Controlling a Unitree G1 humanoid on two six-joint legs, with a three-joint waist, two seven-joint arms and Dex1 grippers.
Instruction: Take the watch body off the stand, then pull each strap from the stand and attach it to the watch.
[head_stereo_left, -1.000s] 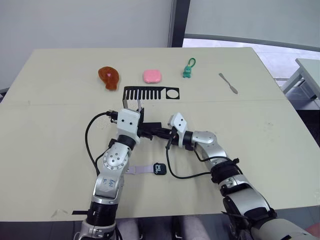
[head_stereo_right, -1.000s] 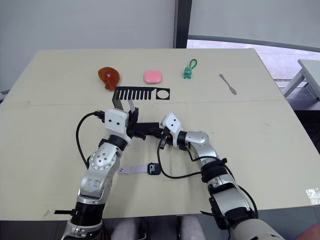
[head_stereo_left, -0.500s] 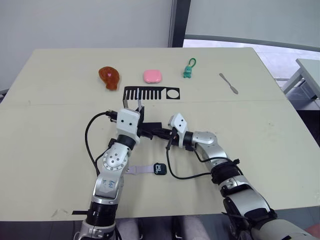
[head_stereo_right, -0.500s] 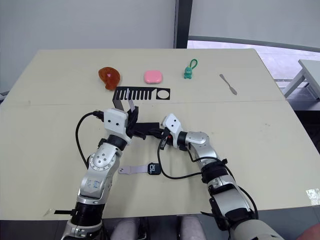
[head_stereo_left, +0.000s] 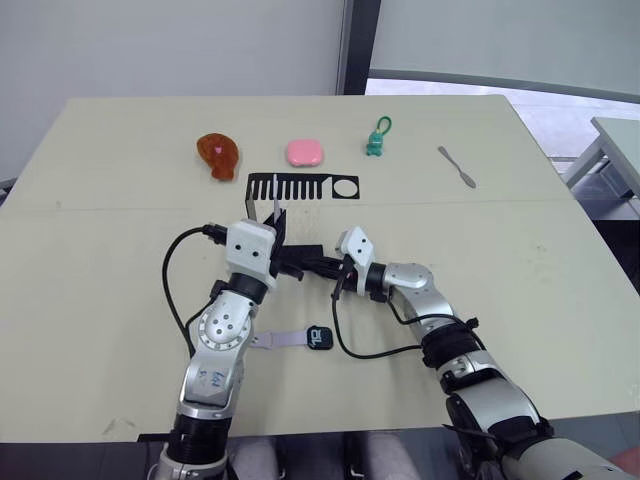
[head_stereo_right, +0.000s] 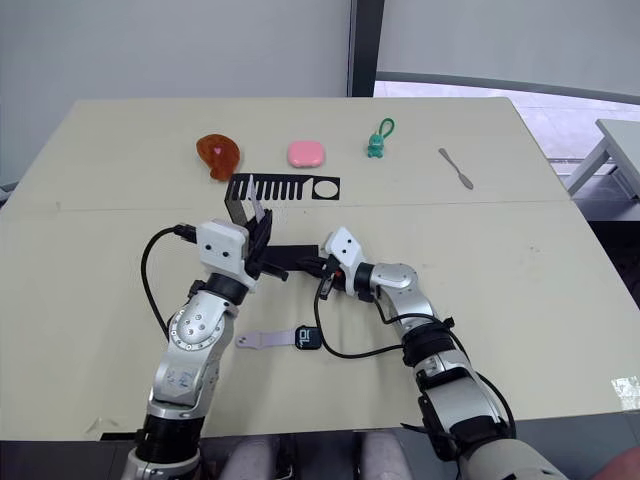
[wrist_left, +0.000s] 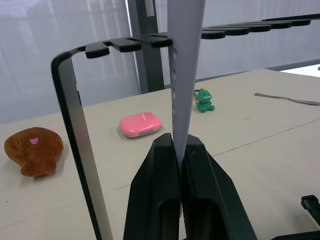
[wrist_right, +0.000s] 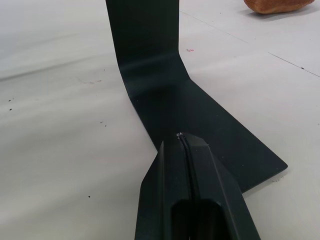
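Left hand (wrist_left: 177, 150) pinches a pale strap (wrist_left: 184, 65) between its two black fingers; the thin flexible strip runs straight up from the fingertips to the stand's comb-slotted top bar, its long axis vertical. Right hand (wrist_right: 182, 137) has its fingers pressed together with nothing visible between them, their tips resting on the flat rectangular base of the stand (head_stereo_left: 300, 187), a thin black metal bracket with a bent upright and a round hole at one end of the bar. Nearer the robot than the stand, the watch body (head_stereo_left: 320, 337), a small black rounded square with light digits, lies flat on the beige bench (head_stereo_left: 560, 290) with another pale strap (head_stereo_left: 280, 340) joined to it, stretched sideways toward the robot's left.
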